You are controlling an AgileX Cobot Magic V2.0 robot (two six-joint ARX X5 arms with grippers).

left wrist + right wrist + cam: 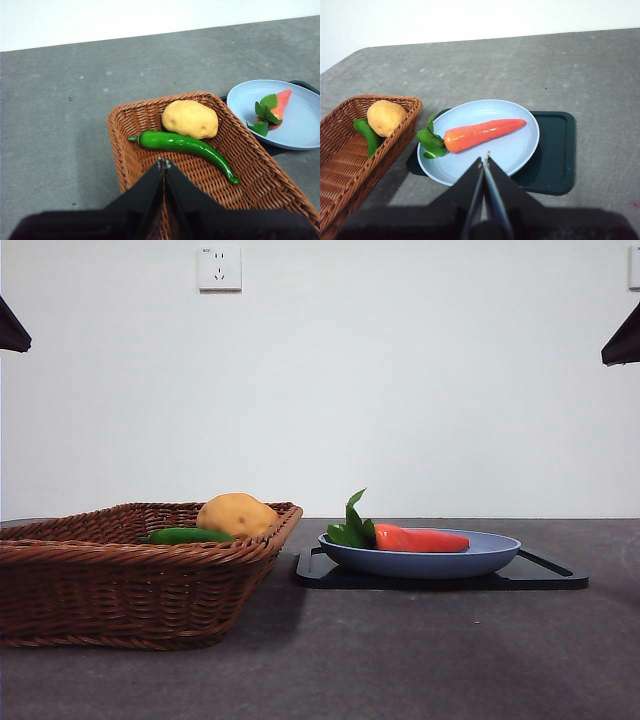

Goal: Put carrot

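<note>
The carrot (482, 134), orange-red with green leaves, lies on a pale blue plate (520, 149). It also shows in the front view (420, 538) and partly in the left wrist view (280, 103). The plate (440, 562) rests on a dark tray (545, 578). My right gripper (484, 161) is shut and empty, raised well short of the plate. My left gripper (163, 164) is shut and empty, raised above the wicker basket (260, 190). Both arms show only as black tips at the front view's top corners.
The brown wicker basket (130, 585) stands left of the tray and holds a yellow-brown potato (236, 514) and a slim dark green vegetable (185, 536). A white wall with a socket stands behind the grey table.
</note>
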